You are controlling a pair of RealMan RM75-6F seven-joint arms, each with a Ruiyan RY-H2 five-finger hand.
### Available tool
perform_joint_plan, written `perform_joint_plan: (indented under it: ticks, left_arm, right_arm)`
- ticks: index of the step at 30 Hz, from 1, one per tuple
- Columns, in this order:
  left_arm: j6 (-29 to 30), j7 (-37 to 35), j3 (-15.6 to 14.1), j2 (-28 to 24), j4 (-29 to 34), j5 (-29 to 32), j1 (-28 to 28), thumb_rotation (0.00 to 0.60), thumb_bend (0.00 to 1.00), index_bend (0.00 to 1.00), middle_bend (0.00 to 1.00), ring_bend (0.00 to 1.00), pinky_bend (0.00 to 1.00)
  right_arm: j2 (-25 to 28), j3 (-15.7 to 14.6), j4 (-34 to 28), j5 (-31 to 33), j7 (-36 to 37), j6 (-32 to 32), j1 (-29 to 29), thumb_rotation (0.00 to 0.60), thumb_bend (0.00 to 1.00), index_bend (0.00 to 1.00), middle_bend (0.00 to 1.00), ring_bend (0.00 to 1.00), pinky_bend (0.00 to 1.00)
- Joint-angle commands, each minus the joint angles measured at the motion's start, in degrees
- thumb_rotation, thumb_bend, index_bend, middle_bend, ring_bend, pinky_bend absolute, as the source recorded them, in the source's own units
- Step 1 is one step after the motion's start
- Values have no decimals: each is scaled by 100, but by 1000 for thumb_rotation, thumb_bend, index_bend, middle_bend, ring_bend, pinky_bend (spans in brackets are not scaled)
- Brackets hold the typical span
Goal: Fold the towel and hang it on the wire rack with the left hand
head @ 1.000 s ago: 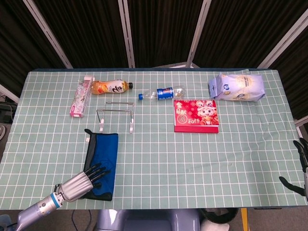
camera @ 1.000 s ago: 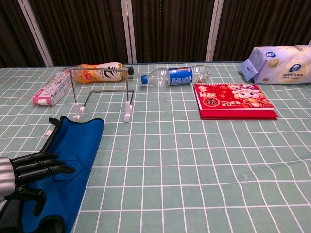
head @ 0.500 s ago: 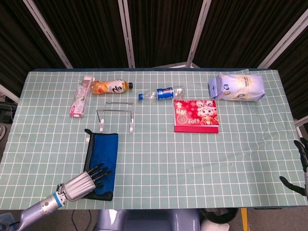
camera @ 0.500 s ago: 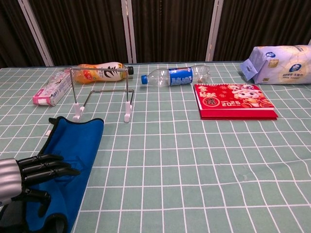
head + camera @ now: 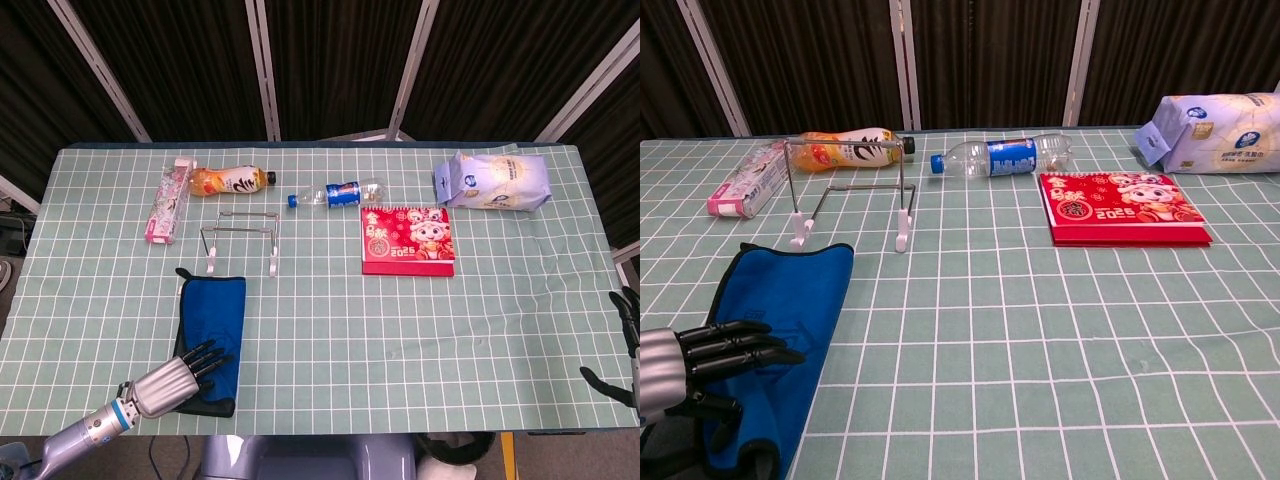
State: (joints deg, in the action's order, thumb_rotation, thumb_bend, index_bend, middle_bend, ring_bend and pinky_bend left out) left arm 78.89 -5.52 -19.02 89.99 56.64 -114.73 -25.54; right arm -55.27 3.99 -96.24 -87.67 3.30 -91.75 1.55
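Blue cloth lies under the left hand (image 5: 178, 372): the towel (image 5: 212, 335), blue with a black border, is spread flat as a long strip on the green checked table (image 5: 330, 320), and the hand's dark fingers (image 5: 735, 342) reach out over its near end, a little apart and nearly straight. In the chest view the thumb sits lower, at the towel's near edge; whether any cloth is pinched between thumb and fingers cannot be told from either view. The silver palm and forearm run back from the hand to the table's near left corner.

Beyond the hand, past the towel's far end, stands the wire rack (image 5: 240, 238), upright on white feet and apart from the cloth. Further out and slightly left of the hand lies a pink box (image 5: 168, 203); beside that, behind the rack, an orange drink bottle (image 5: 230, 181) lies on its side. To the right of the rack a clear water bottle (image 5: 335, 194) with a blue label also lies flat. Further right rests a red calendar (image 5: 408, 241), and beyond it, near the far right corner, a pale blue packet (image 5: 491, 181).

At the table's right edge, well apart from everything, the right hand (image 5: 622, 350) shows only in the head view, dark fingers spread and holding nothing.
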Motion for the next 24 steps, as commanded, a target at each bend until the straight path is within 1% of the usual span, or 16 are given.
perform_joint_plan:
  ticks: [1,4,11,18,24]
  left_arm:
    - [-2,-3,-4,0,0,-3,-3,600,487,576,0,0,0]
    - [3,-13,-19,-13,-1,-10,-5,600,491,614,0,0,0]
    - [131,-95,-83,-196,-19,-11,45,600,493,663,0,0,0]
    - [240,-190,-160,-403,-38,-42,79,600,494,683,0,0,0]
    - [190,-180,-253,-495,-70,-118,69,600,493,689,0,0,0]
  right_arm:
    - [-1,2,-1,2,-7,2,-2,600,0,8,0,0,0]
    - [-3,-2,-3,-1,-11,7,-3,600,0,8,0,0,0]
    - [-13,-12,-24,-14,-57,23,-10,600,0,9,0,0,0]
    - [-32,-27,-51,-38,-146,38,-19,600,0,10,0,0,0]
    - [-47,-33,-73,-38,-214,41,-20,600,0,10,0,0,0]
